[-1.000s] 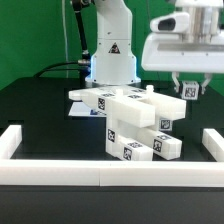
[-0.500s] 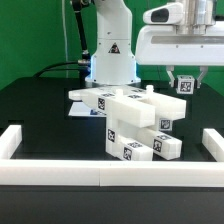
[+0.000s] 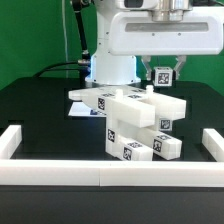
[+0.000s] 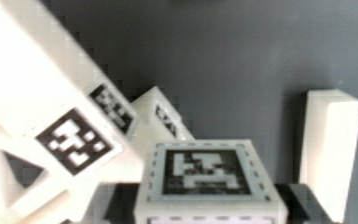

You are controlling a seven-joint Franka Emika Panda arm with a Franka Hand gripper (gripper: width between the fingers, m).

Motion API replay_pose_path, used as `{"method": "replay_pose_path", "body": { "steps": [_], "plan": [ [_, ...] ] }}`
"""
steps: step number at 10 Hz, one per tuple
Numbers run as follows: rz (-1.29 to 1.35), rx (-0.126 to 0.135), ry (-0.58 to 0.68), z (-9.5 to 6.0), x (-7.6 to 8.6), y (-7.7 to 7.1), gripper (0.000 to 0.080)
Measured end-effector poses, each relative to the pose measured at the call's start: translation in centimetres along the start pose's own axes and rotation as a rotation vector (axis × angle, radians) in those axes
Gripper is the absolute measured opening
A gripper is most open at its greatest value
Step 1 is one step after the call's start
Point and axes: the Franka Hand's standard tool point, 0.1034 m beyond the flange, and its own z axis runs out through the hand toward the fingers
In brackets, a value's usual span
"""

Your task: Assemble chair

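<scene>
- The gripper is clamped on a small white block, with 1 black-and-white tag facing the exterior camera.
- In the wrist view the 2 dark fingers press against opposite sides of the block, and its tagged face sits squarely between them.
- The block hangs in the air, touching nothing but the fingers.
- It sits higher than the chair and toward the exterior view's right of the chair's top.
- The arm's broad white wrist fills the space right above the gripper.
- The chair is a partly built stack of chunky white parts with several tags. It stands in the middle of the black bench, a little toward the near edge.
- One long flat part juts from the stack toward the exterior view's left.
- The wrist view shows slanted tagged chair parts on the dark bench beside the block, and 1 white bar stands apart from them. I cannot tell what the bar is.
- A white rail runs along the near edge and turns up at both near corners.
- The arm's base stands at the far edge, behind the chair.
</scene>
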Motion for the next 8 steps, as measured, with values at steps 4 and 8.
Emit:
{"method": "replay_pose_path", "body": {
  "steps": [4,8],
  "plan": [
    [-0.035,-0.005,0.002,0.0,0.6,0.7,0.0271],
    [-0.046,-0.008,0.027,-1.0,3.0,2.6,0.0271]
  ]
}}
